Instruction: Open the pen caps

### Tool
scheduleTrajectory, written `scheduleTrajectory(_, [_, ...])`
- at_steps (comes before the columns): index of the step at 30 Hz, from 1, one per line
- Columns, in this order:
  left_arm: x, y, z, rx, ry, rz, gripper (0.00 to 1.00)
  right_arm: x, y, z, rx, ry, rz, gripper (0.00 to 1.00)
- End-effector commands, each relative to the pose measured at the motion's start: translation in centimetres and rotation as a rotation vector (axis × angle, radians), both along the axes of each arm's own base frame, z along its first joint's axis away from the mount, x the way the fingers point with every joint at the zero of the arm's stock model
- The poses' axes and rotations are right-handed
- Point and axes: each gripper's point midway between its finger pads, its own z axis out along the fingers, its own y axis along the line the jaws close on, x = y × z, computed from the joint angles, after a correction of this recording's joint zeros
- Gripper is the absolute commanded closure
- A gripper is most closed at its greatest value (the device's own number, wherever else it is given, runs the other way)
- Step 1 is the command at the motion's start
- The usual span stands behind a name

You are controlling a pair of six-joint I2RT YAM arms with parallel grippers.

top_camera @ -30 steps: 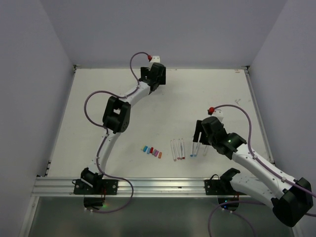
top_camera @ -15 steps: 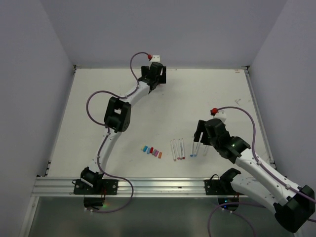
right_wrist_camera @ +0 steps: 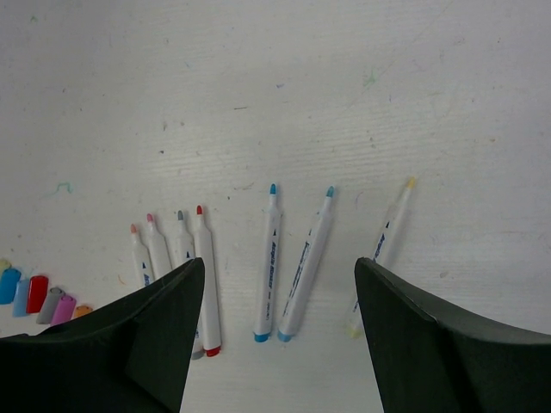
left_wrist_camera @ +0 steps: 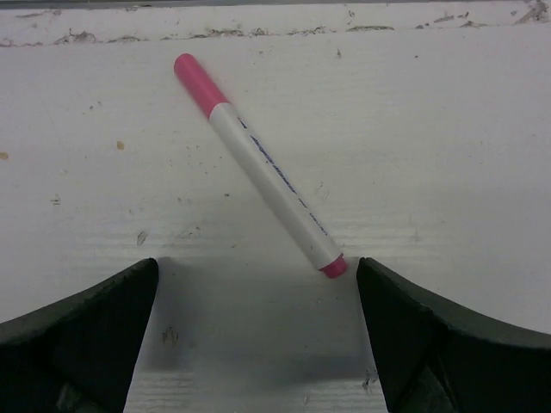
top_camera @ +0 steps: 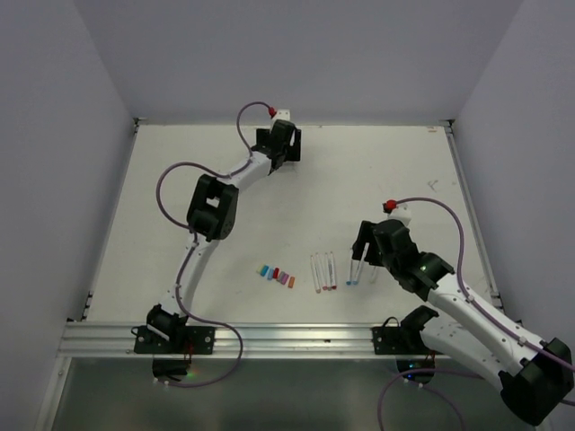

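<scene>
A capped pen with a pink cap lies slanted on the white table near its back edge. My left gripper hovers open over the pen's lower end, holding nothing. In the top view the left gripper hides that pen. Several uncapped pens lie side by side under my right gripper, which is open and empty. From above, the right gripper hangs over the pens. A row of loose pen caps lies left of them, also seen as caps in the right wrist view.
The table's back edge runs just beyond the pink pen. Grey walls enclose the table on three sides. A metal rail with both arm bases lines the near edge. Purple cables loop off both arms.
The right gripper has stayed in place over the pens. The left gripper has come down toward the pen. Both have stayed open.
</scene>
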Motion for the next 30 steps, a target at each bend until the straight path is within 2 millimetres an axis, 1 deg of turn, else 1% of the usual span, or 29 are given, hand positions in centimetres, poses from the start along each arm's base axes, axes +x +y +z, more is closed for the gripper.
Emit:
scheduleTrajectory(1, [1.5, 0.4, 7.7, -0.097, -0.169, 0.046, 0.01, 0.7, 0.4, 0.4, 0.016, -0.025, 0.001, 0.26])
scheduleTrajectory(3, [1.5, 0.2, 8.7, -0.114, -0.192, 0.038, 0.02, 0.8, 0.3, 0.4, 0.013, -0.03, -0.004, 0.26])
scheduleTrajectory(4, [1.4, 0.0, 10.1, -0.133, -0.213, 0.033, 0.04, 0.8, 0.3, 0.5, 0.012, -0.033, -0.004, 0.26])
scheduleTrajectory(5, [1.3, -0.2, 10.6, -0.148, -0.226, 0.02, 0.05, 0.8, 0.3, 0.5, 0.013, -0.034, -0.002, 0.26])
scheduleTrajectory(6, [1.2, -1.0, 10.7, -0.185, -0.252, -0.022, 0.11, 0.9, 0.3, 0.4, 0.01, -0.036, -0.005, 0.26])
scheduleTrajectory(7, [1.0, -1.3, 12.4, -0.21, -0.283, -0.043, 0.17, 0.9, 0.3, 0.4, 0.01, -0.036, -0.005, 0.26])
scheduleTrajectory(8, [0.9, -1.6, 12.8, -0.23, -0.295, -0.061, 0.23, 0.8, 0.3, 0.5, 0.011, -0.035, -0.004, 0.26])
scheduleTrajectory(9, [0.6, -2.4, 13.1, -0.259, -0.309, -0.1, 0.31, 0.8, 0.3, 0.4, 0.009, -0.033, -0.006, 0.26])
scheduleTrajectory(10, [0.6, -2.8, 13.5, -0.281, -0.314, -0.116, 0.35, 0.8, 0.3, 0.3, 0.009, -0.03, -0.007, 0.26])
scheduleTrajectory(11, [0.6, -3.3, 13.5, -0.297, -0.313, -0.136, 0.43, 0.8, 0.3, 0.3, 0.012, -0.031, -0.005, 0.26])
scheduleTrajectory(12, [0.6, -4.5, 14.3, -0.337, -0.327, -0.192, 0.47, 0.8, 0.3, 0.4, 0.015, -0.033, -0.008, 0.26])
scheduleTrajectory(13, [0.7, -5.1, 13.6, -0.358, -0.314, -0.215, 0.51, 0.8, 0.4, 0.5, 0.018, -0.033, -0.005, 0.26])
scheduleTrajectory(14, [0.8, -5.5, 13.5, -0.381, -0.307, -0.235, 0.54, 0.8, 0.4, 0.5, 0.02, -0.034, -0.006, 0.26])
scheduleTrajectory(15, [0.9, -6.5, 14.2, -0.415, -0.311, -0.284, 0.66, 0.8, 0.4, 0.6, 0.021, -0.035, -0.007, 0.26])
scheduleTrajectory(16, [1.0, -7.0, 12.9, -0.442, -0.28, -0.3, 0.7, 0.8, 0.4, 0.7, 0.023, -0.038, -0.007, 0.26])
scheduleTrajectory(17, [1.3, -7.1, 12.8, -0.461, -0.27, -0.298, 0.72, 0.7, 0.2, 0.8, 0.021, -0.043, -0.011, 0.26])
scheduleTrajectory(18, [1.5, -7.5, 13.1, -0.486, -0.266, -0.313, 0.81, 0.7, 0.1, 0.7, 0.018, -0.043, -0.014, 0.26])
scheduleTrajectory(19, [1.6, -7.6, 11.8, -0.523, -0.228, -0.289, 0.83, 0.7, 0.1, 0.8, 0.019, -0.048, -0.015, 0.26])
scheduleTrajectory(22, [2.1, -7.0, 10.6, -0.596, -0.191, -0.216, 0.84, 0.6, -0.1, 0.9, 0.021, -0.058, -0.018, 0.26])
scheduleTrajectory(23, [2.3, -6.6, 10.3, -0.595, -0.188, -0.188, 0.84, 0.7, -0.1, 0.9, 0.022, -0.062, -0.019, 0.26])
scheduleTrajectory(24, [2.4, -6.1, 9.6, -0.585, -0.173, -0.147, 0.84, 0.5, -0.1, 0.8, 0.024, -0.059, -0.016, 0.26])
scheduleTrajectory(26, [2.4, -6.0, 8.9, -0.607, -0.149, -0.121, 0.83, 0.6, -0.1, 0.8, 0.03, -0.064, -0.018, 0.26])
scheduleTrajectory(27, [2.6, -5.5, 8.5, -0.604, -0.145, -0.088, 0.83, 0.5, -0.1, 0.7, 0.031, -0.062, -0.02, 0.26])
scheduleTrajectory(28, [2.6, -5.5, 7.8, -0.624, -0.124, -0.073, 0.83, 0.5, -0.1, 0.7, 0.034, -0.062, -0.019, 0.26])
scheduleTrajectory(29, [2.7, -5.4, 7.4, -0.635, -0.116, -0.071, 0.85, 0.5, -0.1, 0.7, 0.035, -0.062, -0.02, 0.26])
scheduleTrajectory(30, [2.6, -5.8, 7.3, -0.658, -0.102, -0.096, 0.87, 0.4, -0.1, 0.6, 0.035, -0.062, -0.02, 0.26])
